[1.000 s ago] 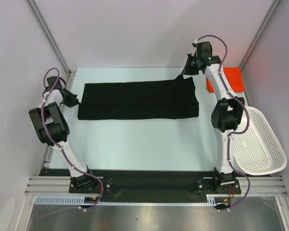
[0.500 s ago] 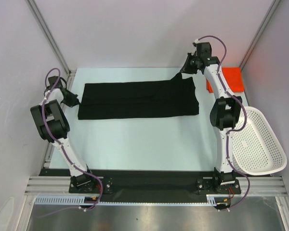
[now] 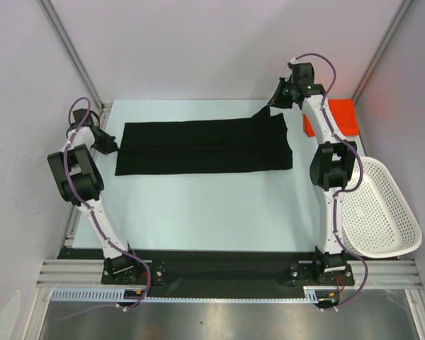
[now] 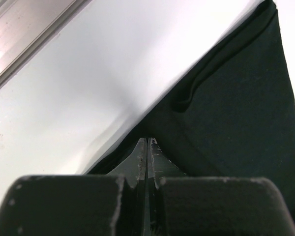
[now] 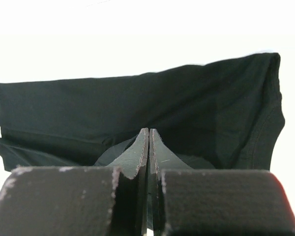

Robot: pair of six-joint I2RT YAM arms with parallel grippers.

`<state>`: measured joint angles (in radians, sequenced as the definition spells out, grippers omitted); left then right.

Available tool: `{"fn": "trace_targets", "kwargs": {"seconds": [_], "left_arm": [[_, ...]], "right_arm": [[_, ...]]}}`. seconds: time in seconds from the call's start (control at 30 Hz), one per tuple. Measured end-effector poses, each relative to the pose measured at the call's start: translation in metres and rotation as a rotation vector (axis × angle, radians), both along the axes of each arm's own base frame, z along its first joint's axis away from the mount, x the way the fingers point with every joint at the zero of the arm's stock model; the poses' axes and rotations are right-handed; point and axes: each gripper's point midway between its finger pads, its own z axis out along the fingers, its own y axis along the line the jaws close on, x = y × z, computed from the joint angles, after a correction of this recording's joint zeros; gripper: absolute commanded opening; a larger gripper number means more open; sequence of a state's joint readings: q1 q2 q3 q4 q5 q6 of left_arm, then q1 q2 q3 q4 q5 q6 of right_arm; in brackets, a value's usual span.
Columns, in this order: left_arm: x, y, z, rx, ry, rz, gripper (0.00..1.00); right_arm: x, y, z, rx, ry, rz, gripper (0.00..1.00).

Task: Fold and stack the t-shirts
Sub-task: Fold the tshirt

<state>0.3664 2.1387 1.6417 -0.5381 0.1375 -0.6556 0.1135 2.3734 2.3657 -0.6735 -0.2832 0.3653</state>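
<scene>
The black shirt lies as a long folded band on the worktop toward 12 o'clock, the orange shirt at 2 o'clock. The left gripper and right gripper have their jaws pinching the black shirt's 9 and 1 o'clock ends. The next fold likely needs both carried together.

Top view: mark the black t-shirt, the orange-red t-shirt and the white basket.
black t-shirt [image 3: 205,147], top view, middle of the flat cloth.
orange-red t-shirt [image 3: 346,117], top view, visible patch right of the right arm.
white basket [image 3: 379,212], top view, bare mesh floor.
</scene>
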Motion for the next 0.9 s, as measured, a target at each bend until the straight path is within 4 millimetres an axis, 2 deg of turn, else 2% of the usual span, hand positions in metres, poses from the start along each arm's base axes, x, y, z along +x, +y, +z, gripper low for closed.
{"fn": "trace_targets", "kwargs": {"seconds": [0.5,0.73,0.87,0.9], "left_arm": [[0.003,0.001,-0.012,-0.01,0.033,-0.001,0.01],[0.012,0.002,-0.011,-0.009,0.032,-0.006,0.01],[0.014,0.002,-0.013,-0.007,0.035,-0.007,0.04],[0.015,0.002,-0.013,-0.007,0.04,-0.007,0.08]], "right_arm": [[0.014,0.002,-0.031,0.041,0.023,-0.006,0.0],[0.025,-0.001,-0.039,0.094,0.018,-0.026,0.0],[0.029,-0.003,-0.046,0.114,0.027,-0.037,0.01],[0.029,-0.004,-0.047,0.121,0.029,-0.041,0.01]]}}
